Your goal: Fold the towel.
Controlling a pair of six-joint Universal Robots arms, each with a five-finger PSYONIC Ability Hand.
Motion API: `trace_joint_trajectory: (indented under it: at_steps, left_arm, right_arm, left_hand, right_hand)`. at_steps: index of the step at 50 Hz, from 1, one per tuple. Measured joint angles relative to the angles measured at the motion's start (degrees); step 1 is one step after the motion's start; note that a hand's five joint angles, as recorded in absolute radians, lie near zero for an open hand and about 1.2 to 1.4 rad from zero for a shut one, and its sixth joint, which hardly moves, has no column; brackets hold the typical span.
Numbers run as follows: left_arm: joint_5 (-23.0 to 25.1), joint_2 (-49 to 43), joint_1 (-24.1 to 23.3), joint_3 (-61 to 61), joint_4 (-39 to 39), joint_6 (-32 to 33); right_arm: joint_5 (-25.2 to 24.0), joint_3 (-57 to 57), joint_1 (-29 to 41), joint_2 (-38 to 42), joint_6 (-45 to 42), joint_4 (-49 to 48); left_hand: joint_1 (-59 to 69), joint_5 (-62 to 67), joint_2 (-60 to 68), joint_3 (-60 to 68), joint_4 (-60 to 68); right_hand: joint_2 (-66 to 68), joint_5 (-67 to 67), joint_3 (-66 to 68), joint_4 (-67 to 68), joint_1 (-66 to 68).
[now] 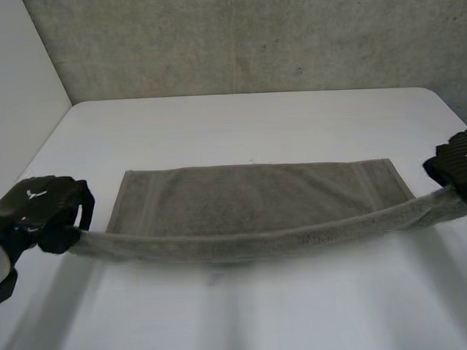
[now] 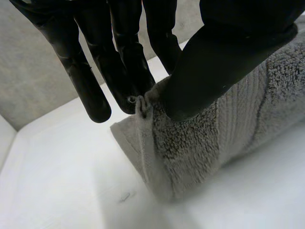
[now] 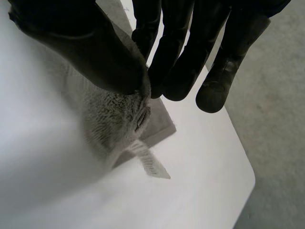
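- The grey towel [image 1: 253,193] lies across the middle of the white table [image 1: 255,120]. Its far part is flat on the surface, and its near long edge is raised off it, sagging a little between the two hands.
- The left hand [image 1: 43,212] has the near corner on its side. In its wrist view the thumb presses that corner against straight fingers [image 2: 128,71], a firm pinch on the hem.
- The right hand [image 1: 457,163] holds the other near corner the same way, thumb against fingers [image 3: 176,62]. A small white label [image 3: 151,164] hangs just beneath the pinch.
- From where I stand this looks like the first fold in progress: the near edge is picked up but not yet carried over.
- The next move, I'd judge, calls for both hands to travel together toward the far edge with the lifted edge taut and level, so the near corners land on the far corners. They should let go only once the edges line up.
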Motion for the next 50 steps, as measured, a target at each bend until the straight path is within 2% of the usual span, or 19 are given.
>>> trace_joint_trajectory:
  at_steps: [3,7,11,15,21,31,41,43,44,45,46,48,49,50]
  left_arm:
    - [-0.4,-6.5,-1.8,3.3,2.5,-0.5]
    - [-2.6,-16.6,-4.8,9.5,5.7,-2.0]
    - [-7.4,-27.2,-8.4,18.2,7.2,-3.8]
    - [-11.8,-35.8,-10.9,26.5,7.6,-4.8]
    - [-15.3,-46.1,-13.5,38.5,8.2,-5.5]
    - [-20.5,-57.9,-16.3,55.0,8.7,-6.2]
    - [-21.1,-62.7,-17.3,61.5,8.7,-6.1]
    - [-21.0,-63.2,-17.3,61.9,8.7,-6.2]
    - [-21.0,-63.4,-17.3,62.1,8.7,-6.2]
    - [-20.9,-63.6,-17.3,62.2,8.7,-6.3]
    - [-20.8,-63.7,-17.3,62.2,8.7,-6.4]
    - [-20.7,-63.8,-17.3,62.2,8.7,-6.6]
    - [-20.6,-63.7,-17.3,62.1,8.8,-6.7]
    - [-20.6,-63.7,-17.4,62.0,8.8,-6.7]
  right_arm:
    - [1.2,-1.8,2.9,6.0,0.2,-5.0]
    - [5.0,-6.1,8.2,15.1,0.8,-11.6]
    - [8.5,-12.3,12.2,25.2,1.4,-17.1]
    - [9.8,-18.2,14.4,32.9,2.6,-21.0]
    - [10.5,-27.5,16.4,42.7,7.8,-27.1]
    - [14.4,-38.3,17.5,51.8,13.6,-32.4]
    - [16.3,-44.6,17.6,56.3,13.6,-32.2]
    - [16.3,-45.5,17.6,56.8,13.6,-32.2]
    - [16.3,-46.0,17.6,57.1,13.6,-32.2]
    - [16.3,-46.4,17.7,57.3,13.7,-32.1]
    - [16.3,-46.6,17.7,57.3,13.9,-32.1]
    - [16.2,-47.1,18.0,57.1,14.9,-32.1]
    - [16.1,-47.2,18.1,56.6,15.7,-32.1]
    - [16.1,-47.2,18.2,56.4,16.1,-32.1]
  left_hand:
    - [0.0,0.1,0.0,0.0,0.0]
    - [0.0,0.0,0.0,0.0,0.0]
    - [0.0,0.0,0.0,0.0,0.0]
    - [0.0,0.0,0.0,0.0,0.0]
    - [0.0,0.0,0.0,0.0,0.0]
    - [0.0,0.2,0.0,0.0,0.0]
    - [0.0,0.2,0.0,0.0,0.0]
    - [0.0,0.2,0.0,0.0,0.0]
    - [-3.0,-3.4,-4.1,-4.1,-4.2]
    - [-13.4,-12.7,-15.3,-13.6,-13.8]
    - [-19.3,-18.8,-21.2,-19.5,-19.8]
    - [-40.3,-42.3,-42.7,-42.1,-42.5]
    - [-48.4,-48.7,-49.8,-49.7,-49.8]
    - [-50.4,-50.4,-51.7,-51.6,-51.6]
  right_hand:
    - [0.0,0.0,0.0,0.0,0.0]
    - [0.0,0.0,0.0,0.0,0.0]
    - [0.0,0.0,0.0,0.0,0.0]
    - [0.0,0.0,0.0,0.0,0.0]
    - [0.0,0.0,0.0,0.0,0.0]
    - [0.0,0.0,0.0,0.0,0.0]
    - [-0.5,-0.8,-0.6,-0.6,-0.5]
    - [-2.7,-3.7,-3.2,-3.2,-2.9]
    - [-6.9,-7.4,-7.6,-7.5,-7.1]
    - [-19.4,-21.0,-19.7,-19.5,-19.3]
    - [-24.1,-25.7,-24.3,-24.1,-25.2]
    - [-46.7,-48.6,-46.9,-46.3,-46.5]
    - [-55.2,-58.4,-55.5,-54.9,-54.9]
    - [-57.5,-60.3,-58.1,-57.0,-57.2]
